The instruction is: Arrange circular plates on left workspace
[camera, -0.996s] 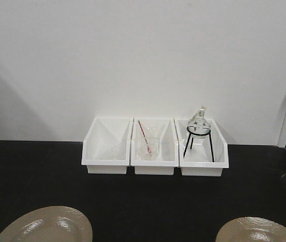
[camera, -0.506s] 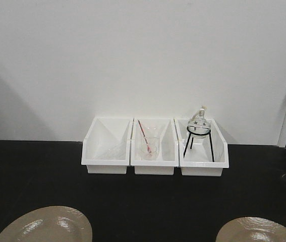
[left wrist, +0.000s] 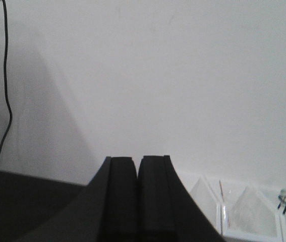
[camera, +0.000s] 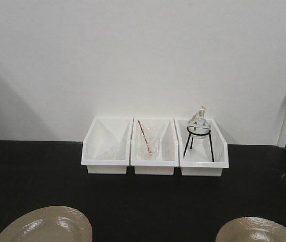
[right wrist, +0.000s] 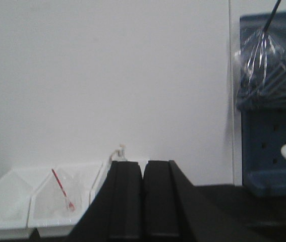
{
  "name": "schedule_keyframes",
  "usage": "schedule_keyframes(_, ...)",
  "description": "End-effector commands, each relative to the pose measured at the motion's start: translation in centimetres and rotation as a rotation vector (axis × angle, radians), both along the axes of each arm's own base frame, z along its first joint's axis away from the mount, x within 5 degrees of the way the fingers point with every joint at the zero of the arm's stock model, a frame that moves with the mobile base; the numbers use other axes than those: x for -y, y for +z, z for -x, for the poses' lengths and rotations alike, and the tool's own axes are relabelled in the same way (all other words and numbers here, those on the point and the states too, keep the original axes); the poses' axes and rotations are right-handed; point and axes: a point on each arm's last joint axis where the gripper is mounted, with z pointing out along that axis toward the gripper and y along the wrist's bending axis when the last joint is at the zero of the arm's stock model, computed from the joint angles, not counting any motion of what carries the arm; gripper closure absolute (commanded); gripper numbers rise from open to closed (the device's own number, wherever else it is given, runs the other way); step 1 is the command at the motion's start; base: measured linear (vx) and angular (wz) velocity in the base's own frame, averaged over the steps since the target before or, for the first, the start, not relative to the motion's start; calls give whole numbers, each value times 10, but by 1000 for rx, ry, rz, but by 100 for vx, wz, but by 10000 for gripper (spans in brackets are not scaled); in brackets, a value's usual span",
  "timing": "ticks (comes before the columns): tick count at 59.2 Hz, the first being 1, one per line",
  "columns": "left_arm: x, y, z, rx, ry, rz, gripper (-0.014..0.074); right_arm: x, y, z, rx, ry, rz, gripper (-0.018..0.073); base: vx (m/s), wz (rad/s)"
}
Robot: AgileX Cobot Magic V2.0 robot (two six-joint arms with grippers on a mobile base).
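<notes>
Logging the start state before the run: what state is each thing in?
Left plate: flat on countertop, untouched.
Right plate: flat on countertop, untouched.
Beaker: upright in middle bin, red rod inside.
Flask: upright on tripod, right bin.
Left gripper: shut, empty.
Right gripper: shut, empty.

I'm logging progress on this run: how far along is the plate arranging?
Done: the left plate already lies on the left of the countertop. In hand: nothing; the left gripper and right gripper are both shut and empty. Left: the right plate sits at the far right, probably yet to be brought over beside it.
</notes>
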Motion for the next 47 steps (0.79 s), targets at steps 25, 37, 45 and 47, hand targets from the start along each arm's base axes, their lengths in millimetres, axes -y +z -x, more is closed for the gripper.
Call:
schedule_keyframes(25, -3, -17, -111, -334, -8, 20, 594, 0, -24, -95, -259, 4, 46, 559, 0, 0)
schedule_keyframes(37, 1, -39, -119, -505, -39, 135, 580, 0, -25, -95, -265, 4, 46, 559, 0, 0)
schedule_keyframes(45, 4, -51, -125, -599, -60, 150, 528, 0, -25, -95, -265, 4, 46, 559, 0, 0)
schedule_keyframes(47, 5, -54, -128, -631, -69, 151, 511, 0, -25, -95, -265, 4, 46, 559, 0, 0)
